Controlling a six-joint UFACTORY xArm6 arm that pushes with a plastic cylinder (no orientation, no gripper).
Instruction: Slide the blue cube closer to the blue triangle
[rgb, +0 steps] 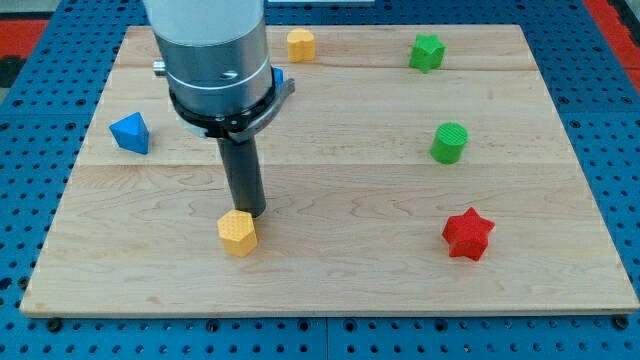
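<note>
The blue triangle (130, 133) lies near the board's left edge. Only a sliver of the blue cube (280, 77) shows, at the right side of the arm's grey body, which hides most of it. My tip (247, 213) rests on the board in the lower middle, well below the cube and to the right of and below the triangle. It stands right at the upper edge of a yellow pentagon-like block (238, 232); I cannot tell whether they touch.
A yellow heart block (301, 44) sits at the top, right of the arm. A green star (426, 52) is at the top right, a green cylinder (450, 142) at the right, and a red star (468, 234) at the lower right. The wooden board (340, 290) lies on a blue pegboard.
</note>
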